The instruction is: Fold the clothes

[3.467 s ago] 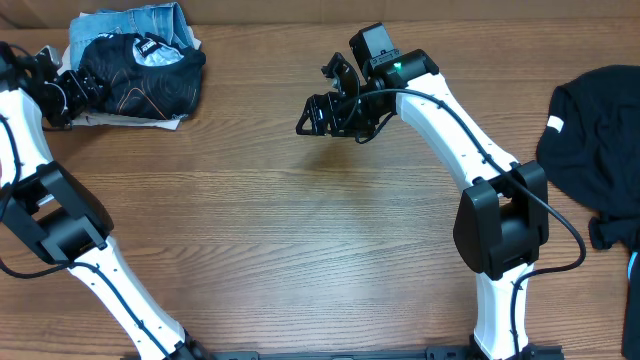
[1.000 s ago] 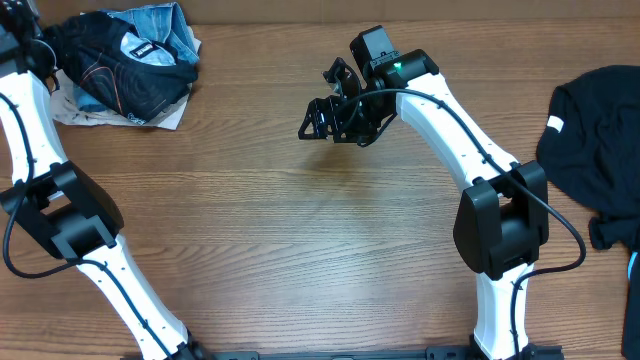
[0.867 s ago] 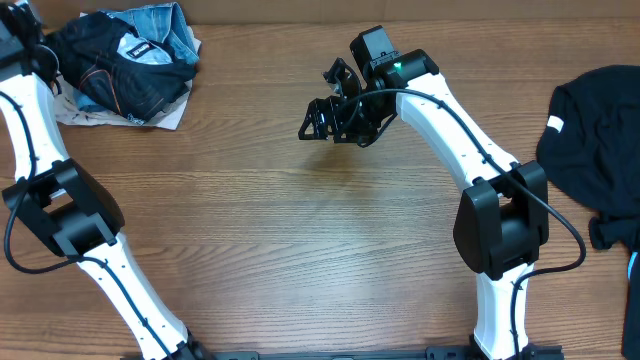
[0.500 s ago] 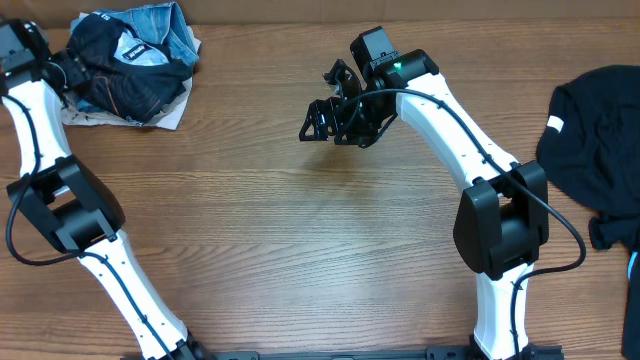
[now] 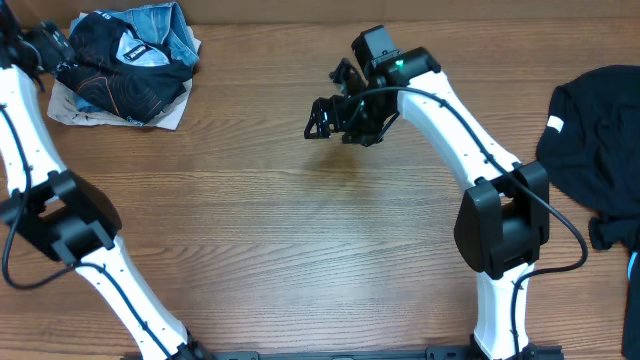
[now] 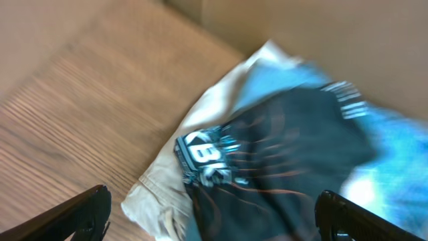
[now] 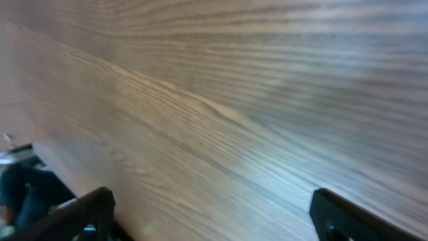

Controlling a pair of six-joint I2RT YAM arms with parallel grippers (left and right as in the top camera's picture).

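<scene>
Left fingers (image 6: 79,215) spread above black jersey (image 6: 294,154) atop folded pile (image 6: 164,184), right fingers (image 7: 85,209) spread over table (image 7: 267,100)

lab bench: wood table (image 5: 300,250), left arm (image 5: 22,125), right arm (image 5: 450,125)

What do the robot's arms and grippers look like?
Both the left arm and right arm have smooth white tubular links with bulky black joint housings. A thin black cable loops beside the right arm, and a small green light glows near its wrist. The left gripper and right gripper are black, with dark blunt fingers.
</scene>
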